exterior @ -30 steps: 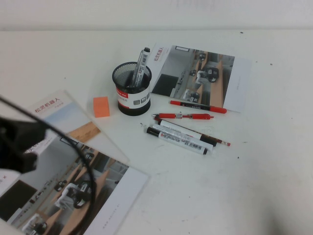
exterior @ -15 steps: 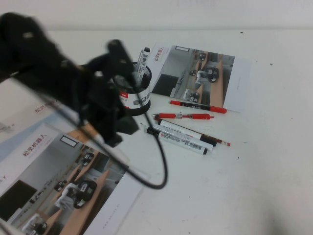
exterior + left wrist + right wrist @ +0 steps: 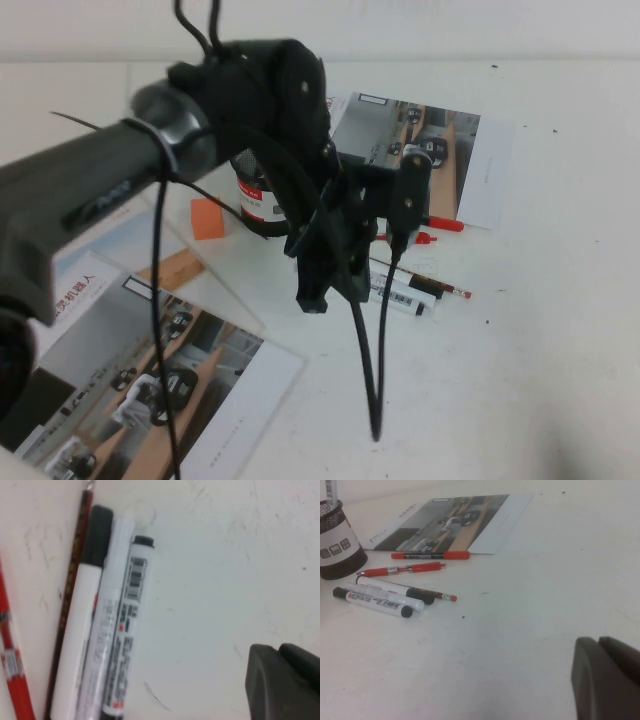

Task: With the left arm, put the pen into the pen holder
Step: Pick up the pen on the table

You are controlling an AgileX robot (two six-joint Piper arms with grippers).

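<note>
Overhead, left gripper (image 3: 325, 285) hanging low above cluster of pens on white table (image 3: 520, 330), right beside and covering near end of thick white-barrelled marker (image 3: 125, 645) with black printed text and black ends. Left jaws fully shut. Marker lying flat, touching slimmer white pen (image 3: 80, 630) with whitish cap, thin dark red pencil (image 3: 67, 605) alongside. Small round black wire-mesh pen holder (image 3: 337, 542) with red-and-white label band standing upright near the pens, mostly hidden behind left arm from above. Right gripper (image 3: 607, 680) low over bare table, well apart from pens; fully shut.
</note>
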